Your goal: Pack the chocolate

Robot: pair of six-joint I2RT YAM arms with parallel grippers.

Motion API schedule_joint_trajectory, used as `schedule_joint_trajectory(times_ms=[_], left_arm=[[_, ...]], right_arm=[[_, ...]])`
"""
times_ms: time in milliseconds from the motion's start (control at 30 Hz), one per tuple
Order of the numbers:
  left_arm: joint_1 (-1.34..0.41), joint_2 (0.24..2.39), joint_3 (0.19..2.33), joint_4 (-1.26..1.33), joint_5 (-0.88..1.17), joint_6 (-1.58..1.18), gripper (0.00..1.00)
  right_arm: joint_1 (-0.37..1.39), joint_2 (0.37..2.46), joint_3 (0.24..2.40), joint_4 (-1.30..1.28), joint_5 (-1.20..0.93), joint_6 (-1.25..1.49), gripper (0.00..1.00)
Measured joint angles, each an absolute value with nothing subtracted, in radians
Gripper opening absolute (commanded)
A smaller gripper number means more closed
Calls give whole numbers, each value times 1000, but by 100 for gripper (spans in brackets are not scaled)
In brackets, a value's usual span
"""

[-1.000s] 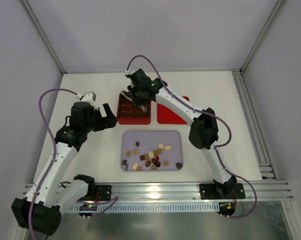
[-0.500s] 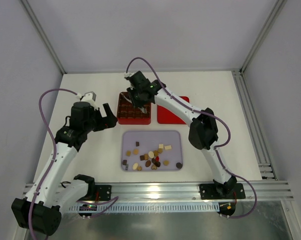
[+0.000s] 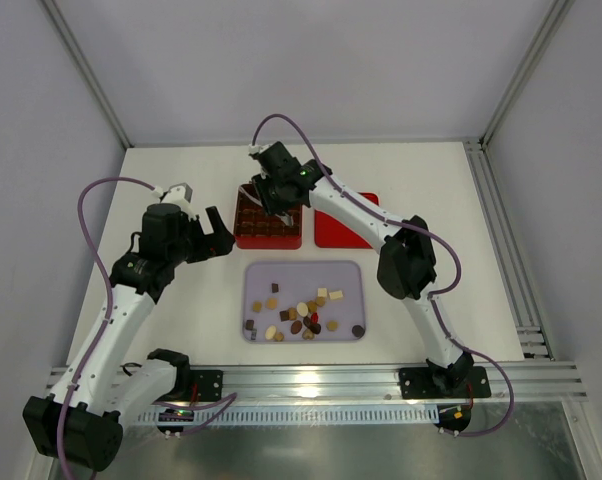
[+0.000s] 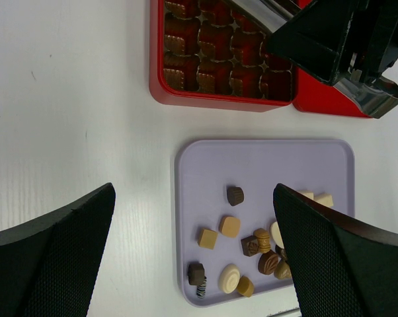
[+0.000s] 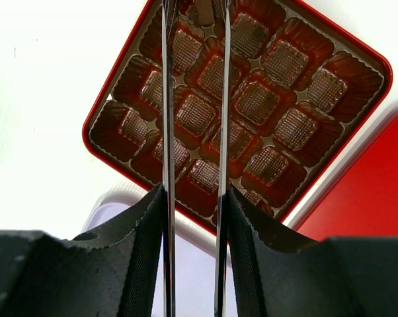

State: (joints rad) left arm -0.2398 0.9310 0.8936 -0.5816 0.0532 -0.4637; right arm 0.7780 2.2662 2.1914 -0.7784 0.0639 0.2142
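Brown, tan, cream bite-size chocolate (image 4: pixel 229 226)

I see a white table (image 3: pixel 181 180), matte and plain. Three things lie directly on it. Towards the far side sits a red square box (image 3: pixel 251 234) with a grid of compartments, and a flat red lid (image 3: pixel 346 232) lies just beside it on the right. Nearer the arm bases lies a pale lilac tray (image 3: pixel 301 273), close to both, with a narrow strip of table between.

White arms (image 3: pixel 111 320), black joints (image 3: pixel 406 264), purple cables (image 3: pixel 80 205)
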Motion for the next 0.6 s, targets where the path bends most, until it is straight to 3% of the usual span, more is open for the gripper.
schedule_joint_trajectory(times_ms=[333,600], left_arm=[[-240,931,894,-582,53,-464,100],[-240,931,894,-582,53,-464,100]], right_arm=[[778,2250,2191,-779,99,212,42],[778,2113,2162,-794,121,224,41]])
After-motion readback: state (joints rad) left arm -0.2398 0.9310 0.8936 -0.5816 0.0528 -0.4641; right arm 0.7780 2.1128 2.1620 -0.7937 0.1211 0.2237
